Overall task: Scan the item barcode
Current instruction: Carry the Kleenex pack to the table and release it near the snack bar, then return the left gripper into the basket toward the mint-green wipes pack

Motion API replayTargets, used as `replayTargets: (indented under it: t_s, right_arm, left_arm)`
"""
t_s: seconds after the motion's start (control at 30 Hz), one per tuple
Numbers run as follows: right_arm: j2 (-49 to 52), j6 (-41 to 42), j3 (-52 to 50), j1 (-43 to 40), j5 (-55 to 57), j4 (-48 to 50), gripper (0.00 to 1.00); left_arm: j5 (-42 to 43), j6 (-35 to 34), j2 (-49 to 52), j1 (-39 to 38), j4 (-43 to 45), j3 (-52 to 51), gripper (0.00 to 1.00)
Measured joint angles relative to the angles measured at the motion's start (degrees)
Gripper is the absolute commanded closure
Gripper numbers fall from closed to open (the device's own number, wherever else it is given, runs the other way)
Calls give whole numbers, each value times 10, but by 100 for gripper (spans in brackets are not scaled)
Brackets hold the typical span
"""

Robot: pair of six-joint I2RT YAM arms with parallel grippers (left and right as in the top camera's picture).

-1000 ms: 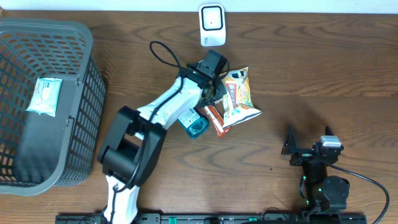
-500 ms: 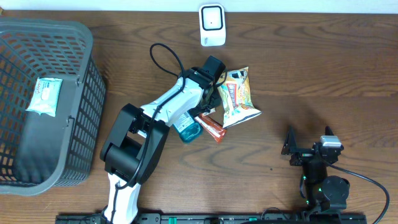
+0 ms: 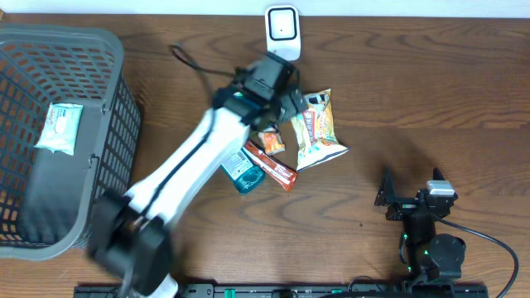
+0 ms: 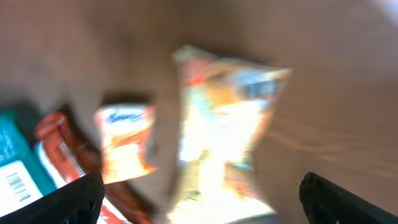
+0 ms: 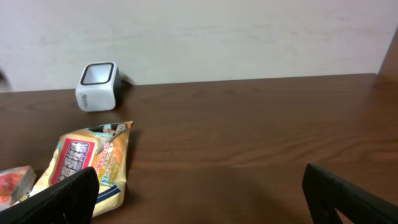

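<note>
- Two arms show in the overhead view. The left fingers (image 3: pixel 290 95) hang spread over a small pile on the worktop (image 3: pixel 431 99), pinching nothing. The right fingers (image 3: pixel 385 189) are parked well apart, near the front edge.
- We judge the step in hand to be moving the left hand away from an item just let go: nothing is held now. The snack bag (image 3: pixel 319 128) lies just under the left fingers. A small orange packet (image 3: pixel 271 142), a red bar (image 3: pixel 273 167) and a teal bottle (image 3: pixel 240 174) lie just beside it.
- Next, we reckon, the left hand moves over to the basket, empty. The scanner stands near the worktop's far edge, close to the pile. The path there is bare wood. The basket (image 3: pixel 116 99) is off to the left, and wide open worktop lies to the right.
- From the left wrist, all is blurred. The fingers stand wide at both lower corners, the snack bag between them and below. A barcode label shows on the teal bottle at the far left.
- From the right wrist, those fingers are spread and empty. The scanner sits by the back wall, with bare worktop ahead.
</note>
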Motion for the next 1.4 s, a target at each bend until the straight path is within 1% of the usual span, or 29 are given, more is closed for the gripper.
replayTargets:
  t_s: [0.13, 0.27, 0.37, 0.53, 0.6, 0.73, 0.87, 1.0, 1.2, 1.4]
  right_arm:
    - [0, 0, 0, 0, 0, 0, 1]
    - [0, 0, 0, 0, 0, 0, 1]
    - [0, 0, 0, 0, 0, 0, 1]
    - [0, 0, 0, 0, 0, 0, 1]
    - [0, 0, 0, 0, 0, 0, 1]
    - [0, 0, 0, 0, 0, 0, 1]
    - [0, 0, 0, 0, 0, 0, 1]
    - [0, 0, 0, 0, 0, 0, 1]
    - [0, 0, 0, 0, 0, 0, 1]
    - [0, 0, 0, 0, 0, 0, 1]
  left_arm:
    - [-5, 59, -110, 1, 22, 12, 1]
    - [-40, 96, -196, 3, 22, 15, 2]
    - [-73, 122, -253, 14, 21, 15, 2]
    - [-93, 147, -309, 56, -6, 15, 3]
    - [-96, 150, -322, 78, -19, 15, 2]
    - [-103, 144, -338, 147, -59, 15, 2]
    - [-105, 129, -346, 222, -118, 15, 2]
    - [-105, 121, -348, 270, -160, 15, 2]
    - [-105, 119, -349, 318, -187, 15, 2]
    - [-105, 119, -349, 331, -198, 15, 2]
